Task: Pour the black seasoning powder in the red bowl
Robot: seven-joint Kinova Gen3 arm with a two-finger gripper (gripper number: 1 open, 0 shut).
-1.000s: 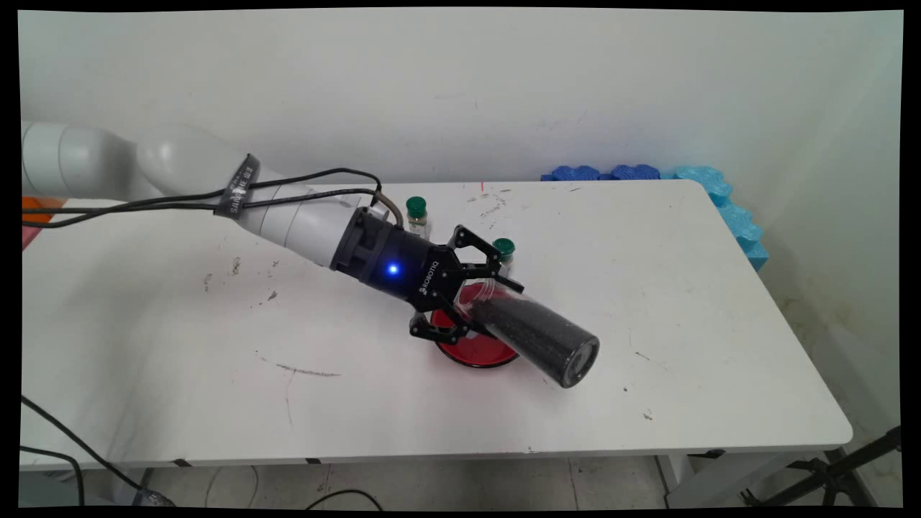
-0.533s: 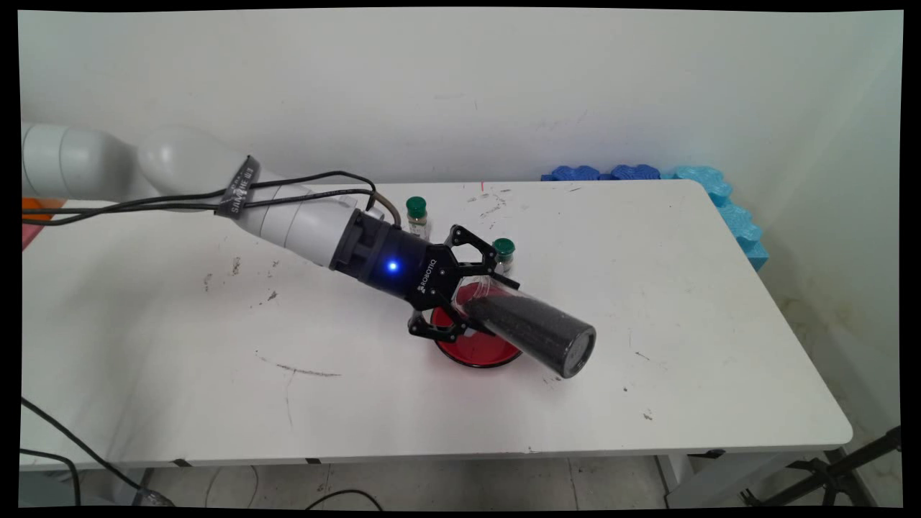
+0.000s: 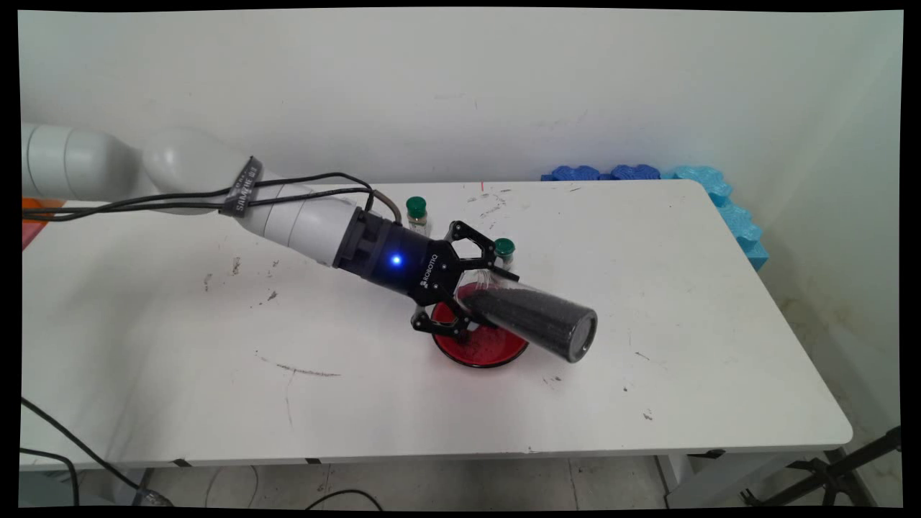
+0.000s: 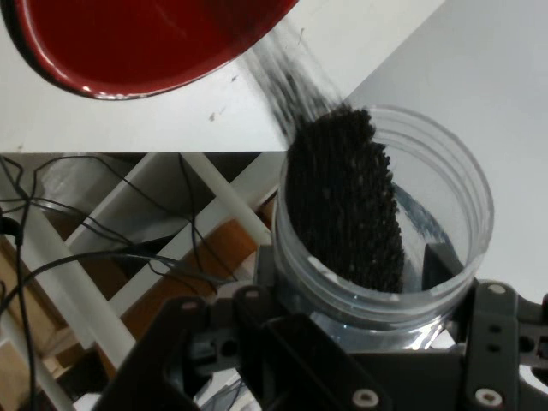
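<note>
The white surface (image 3: 683,302) stretches across the room in front of a pale wall, scuffed here and there with dark marks, and blue foam pieces (image 3: 719,194) sit bunched along its far right corner and edge. The white arm (image 3: 288,216) reaches in from the left, low over the surface, with black cables (image 3: 144,205) strapped along it.

At its end the gripper (image 3: 475,295) is clamped on a clear plastic jar (image 3: 536,320), one finger on either side of the jar near its mouth. The jar is tipped well over on its side, its base pointing toward the near right, and it is packed with black granules (image 4: 342,205). From the hand view the granules are heaped against the jar's rim, and a thin stream of them is falling out over the lip toward the red dish (image 3: 478,349).

That red dish sits on the surface right beneath the gripper and the jar's mouth.

Behind the gripper stand two small vials with green caps, one farther back (image 3: 416,214) and one nearer the jar (image 3: 504,251), both upright.
</note>
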